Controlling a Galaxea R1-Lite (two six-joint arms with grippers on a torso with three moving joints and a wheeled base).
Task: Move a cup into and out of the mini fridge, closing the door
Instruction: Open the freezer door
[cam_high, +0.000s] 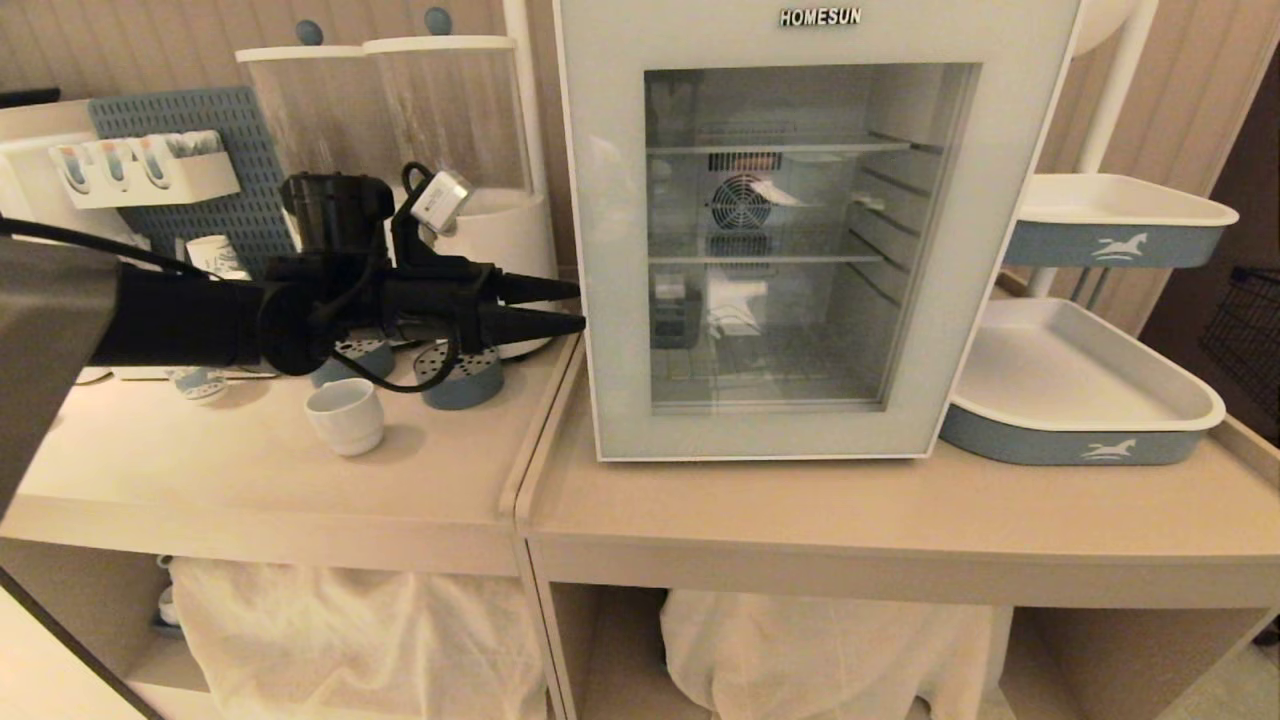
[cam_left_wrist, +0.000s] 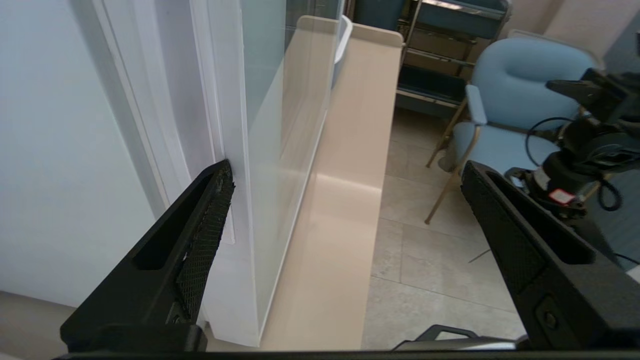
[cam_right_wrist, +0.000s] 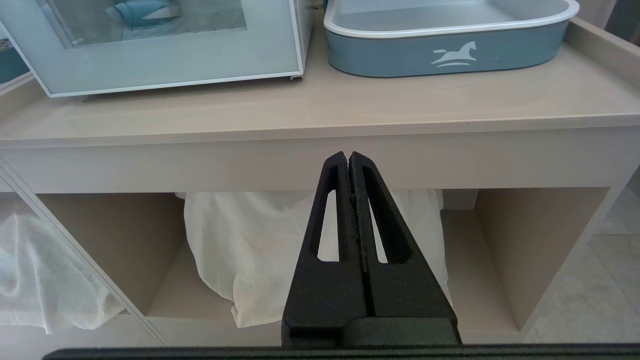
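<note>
The cup (cam_high: 345, 415), a small squat white mug, stands alone on the left counter, below my left arm. The mini fridge (cam_left_wrist: 60, 150) sits on the right counter, and its glass-windowed door (cam_high: 620, 300) looks shut against the body. My left gripper (cam_high: 578, 305) reaches level to the door's left edge and is open wide with nothing in it. In the left wrist view one fingertip (cam_left_wrist: 222, 177) rests at the seam behind the door edge (cam_left_wrist: 235, 150), and the other finger (cam_left_wrist: 490, 200) stands well in front of the glass. My right gripper (cam_right_wrist: 348, 156) hangs shut and empty below the counter's front edge.
Two blue-and-white trays (cam_high: 1090, 400) (cam_high: 1120, 215) stand right of the fridge. Clear drink dispensers (cam_high: 450, 120), a rack of paper cups (cam_high: 140, 170) and small blue-based items (cam_high: 460, 375) crowd the left counter's back. White cloth (cam_high: 340, 640) fills the shelves below. A blue chair (cam_left_wrist: 520, 100) stands on the floor.
</note>
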